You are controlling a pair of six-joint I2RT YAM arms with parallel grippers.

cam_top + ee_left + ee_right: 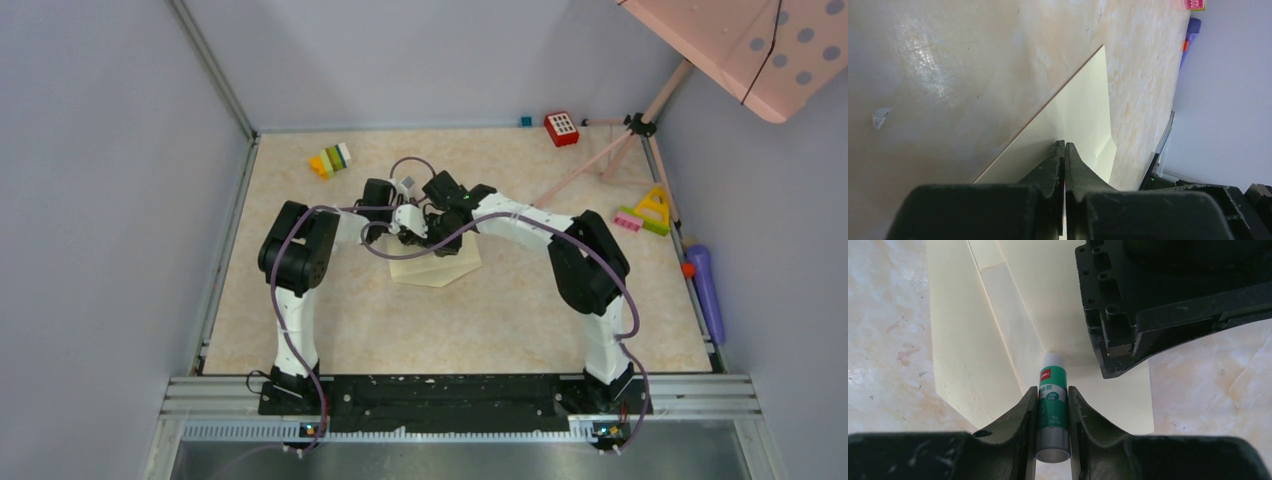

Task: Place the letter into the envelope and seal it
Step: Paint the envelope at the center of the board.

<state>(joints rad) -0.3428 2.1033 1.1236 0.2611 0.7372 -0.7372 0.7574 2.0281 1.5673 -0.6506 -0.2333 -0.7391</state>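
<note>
both arms fold inward, wrists meeting over the envelope (pixel 440 268) lying flat mid-table (pixel 520 310). left gripper (pixel 1064 145) jaws pressed together above it. right gripper (pixel 1052 390) clamps a green glue stick (pixel 1052 412), white end at the envelope.

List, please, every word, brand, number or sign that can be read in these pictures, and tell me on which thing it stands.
"deli": white letters on the red patch at the top of the green label of the glue stick; small, so this reading is only probable.
Other print lower on that label: too small to read.
envelope: no writing shows.
red toy with white squares: too small to read.
</note>
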